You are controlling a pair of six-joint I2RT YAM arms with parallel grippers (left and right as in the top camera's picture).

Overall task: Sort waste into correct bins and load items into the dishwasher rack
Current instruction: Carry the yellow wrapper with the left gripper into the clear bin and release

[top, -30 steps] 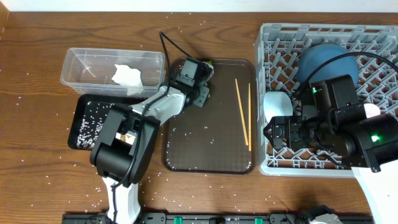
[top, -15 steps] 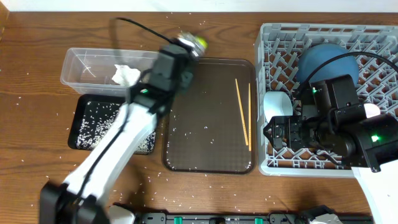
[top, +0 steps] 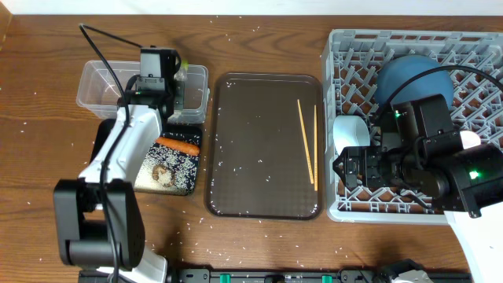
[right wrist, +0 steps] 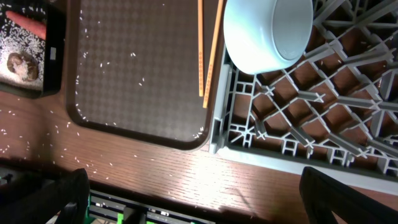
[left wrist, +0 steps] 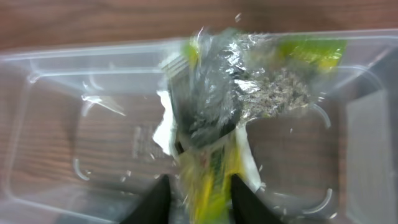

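Note:
My left gripper (top: pixel 174 77) hangs over the clear tub (top: pixel 102 86). Its jaws stand parted, and the green-yellow wrapper (left wrist: pixel 236 93) with crinkled foil hangs loose and blurred between them, above a white napkin (left wrist: pixel 163 134) in the tub. The black tray (top: pixel 106 157) holds a carrot (top: pixel 179 146), a brown scrap (top: pixel 163 174) and rice. Two chopsticks (top: pixel 308 141) lie on the brown serving tray (top: pixel 259 157). The grey rack (top: pixel 471 47) holds the blue plate (top: pixel 415 82) and white bowl (top: pixel 350 132). My right gripper (right wrist: pixel 208 196) is wide open and empty at the rack's front left corner.
Rice grains are scattered over the wooden table and the serving tray. The tub and black tray sit one behind the other at the left, the rack fills the right. A black rail with green parts (right wrist: pixel 118 208) runs along the table's near edge.
The left arm swung from the serving tray's far corner over to the clear tub with the wrapper, and its jaws have parted. The right arm has not moved.

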